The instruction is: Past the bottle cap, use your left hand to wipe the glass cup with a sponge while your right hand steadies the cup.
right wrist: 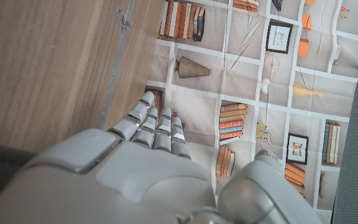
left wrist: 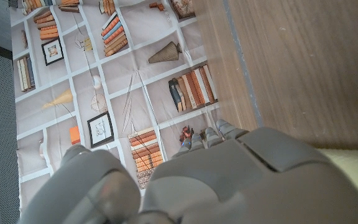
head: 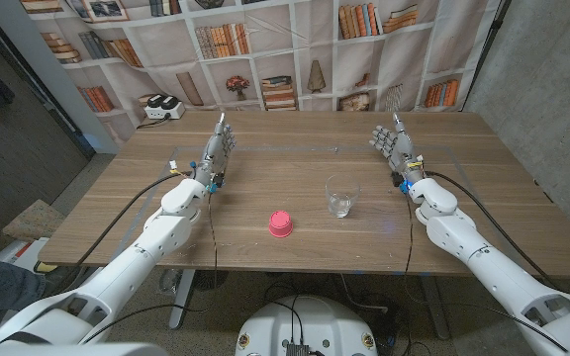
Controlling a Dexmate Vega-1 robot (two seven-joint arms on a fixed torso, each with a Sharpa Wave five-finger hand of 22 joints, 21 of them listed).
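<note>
Fingers straight and close together, the left hand (head: 219, 148) holds nothing near the wooden table's (head: 117, 213) left edge. A pink ribbed cap (head: 281, 223) sits near the front edge, the clear round glass (head: 341, 197) just right of it. The right hand (head: 391, 144) matches, empty.

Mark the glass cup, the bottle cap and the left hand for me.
glass cup (head: 341, 197), head view, on its clear side wall.
bottle cap (head: 280, 224), head view, on its pink top.
left hand (head: 218, 149), head view, on its back.
</note>
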